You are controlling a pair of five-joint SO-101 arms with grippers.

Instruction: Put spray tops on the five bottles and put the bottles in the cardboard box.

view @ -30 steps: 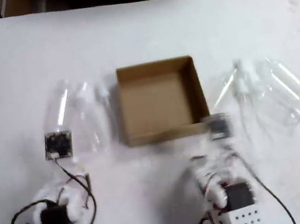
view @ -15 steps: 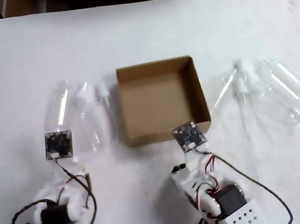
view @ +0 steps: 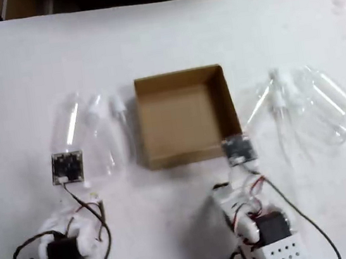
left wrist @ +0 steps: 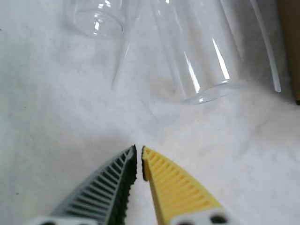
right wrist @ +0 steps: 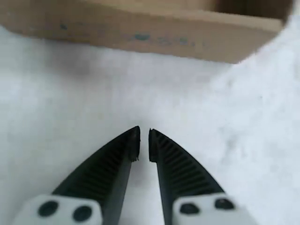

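The open cardboard box [view: 184,115] sits mid-table with nothing in it. Clear bottles [view: 73,123] lie on their sides left of it, with a white spray top [view: 117,105] beside them. More clear bottles [view: 326,103] and spray tops [view: 280,93] lie to its right. My left gripper [left wrist: 139,154] is shut on nothing, just short of a bottle's closed base [left wrist: 206,91]; a second bottle [left wrist: 96,18] and a dip tube [left wrist: 123,58] lie farther off. My right gripper [right wrist: 144,140] is shut and empty above the table, close to the box's near wall [right wrist: 140,33].
The left arm's wrist [view: 67,167] hangs near the left bottles; the right arm's wrist [view: 238,149] is at the box's near right corner. Both arm bases and loose cables [view: 92,220] crowd the front edge. The white tabletop [view: 160,35] stretches bare behind the box.
The right arm swung left along the box's near wall, then came back right to its near right corner. The left arm and the bottles have not moved.
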